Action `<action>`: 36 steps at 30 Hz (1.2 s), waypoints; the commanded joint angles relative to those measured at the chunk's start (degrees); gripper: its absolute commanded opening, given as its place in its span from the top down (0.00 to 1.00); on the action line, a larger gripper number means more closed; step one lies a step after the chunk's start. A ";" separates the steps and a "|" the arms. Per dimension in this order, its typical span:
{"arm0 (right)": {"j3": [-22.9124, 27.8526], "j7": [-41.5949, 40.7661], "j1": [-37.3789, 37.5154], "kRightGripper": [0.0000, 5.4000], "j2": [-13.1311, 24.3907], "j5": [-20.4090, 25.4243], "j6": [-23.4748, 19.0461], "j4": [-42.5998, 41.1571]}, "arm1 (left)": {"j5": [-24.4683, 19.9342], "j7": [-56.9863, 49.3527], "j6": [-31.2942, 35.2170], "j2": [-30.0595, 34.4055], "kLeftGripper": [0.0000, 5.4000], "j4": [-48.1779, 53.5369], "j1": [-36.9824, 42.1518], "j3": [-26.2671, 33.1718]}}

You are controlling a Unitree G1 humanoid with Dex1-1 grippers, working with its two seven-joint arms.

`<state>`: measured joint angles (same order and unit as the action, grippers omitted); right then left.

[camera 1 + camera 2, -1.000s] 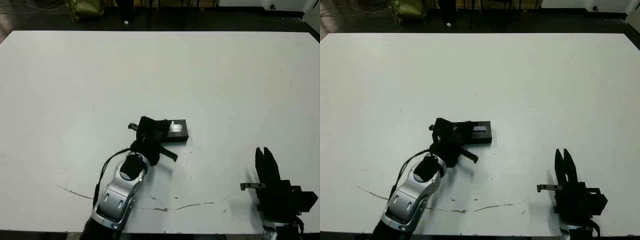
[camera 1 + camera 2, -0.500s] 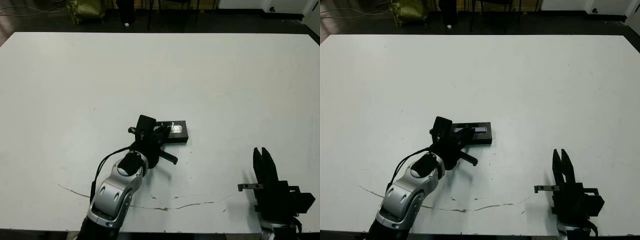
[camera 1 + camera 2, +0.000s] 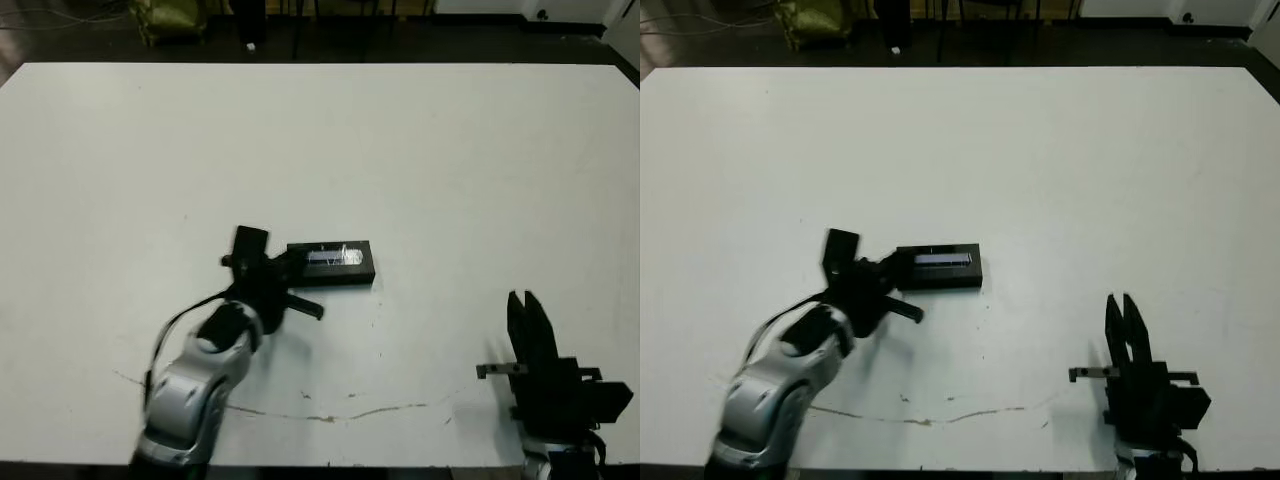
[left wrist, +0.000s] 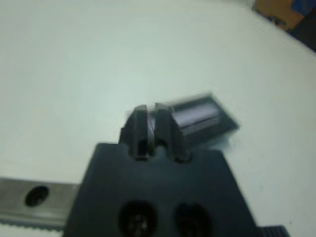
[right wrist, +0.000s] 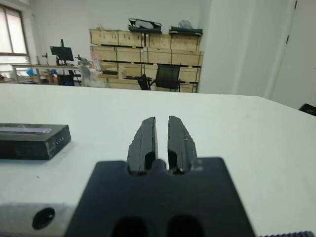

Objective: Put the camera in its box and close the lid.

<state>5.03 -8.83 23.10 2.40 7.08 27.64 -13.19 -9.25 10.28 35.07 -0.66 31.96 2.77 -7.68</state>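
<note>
Withdrawn leftward off the lid (image 3: 331, 262), left gripper (image 4: 149, 116) is clenched empty; right gripper (image 5: 162, 134) clenched too.

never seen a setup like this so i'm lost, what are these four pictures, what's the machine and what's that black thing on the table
This is a humanoid robot with two arms working at a white table. Each arm ends in a gripper made of two black fingers.

The two wide pictures come from a camera pair on the robot's head, looking down. They show the same scene. The silver arm on the left ends in the left gripper. The right gripper sits near the table's front edge, far from anything.

The other two pictures come from small cameras on each wrist, looking along that gripper's own fingers.

The black thing is a small flat box with its lid on; a shiny stripe runs along the top. The left gripper is right beside one end of it.

Both grippers look closed, and neither is holding anything.
</note>
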 commanded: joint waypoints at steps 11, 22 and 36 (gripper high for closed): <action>-0.90 -1.75 -2.56 1.00 4.06 2.91 -13.99 -15.40 | -4.36 1.44 -20.45 5.13 0.99 5.55 -8.32 15.11; 0.06 1.57 -17.02 1.00 5.78 0.68 -22.88 -10.32 | -0.50 -0.53 -35.87 6.06 0.99 -8.85 -8.69 20.61; -2.38 9.38 -20.55 1.00 1.75 -7.16 -31.55 -10.30 | 0.37 -4.03 -37.79 5.59 0.99 -13.16 -7.46 19.12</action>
<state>2.82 0.06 1.40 4.36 0.44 -2.36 -23.30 -9.30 6.66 -4.03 4.76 19.24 -4.36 11.66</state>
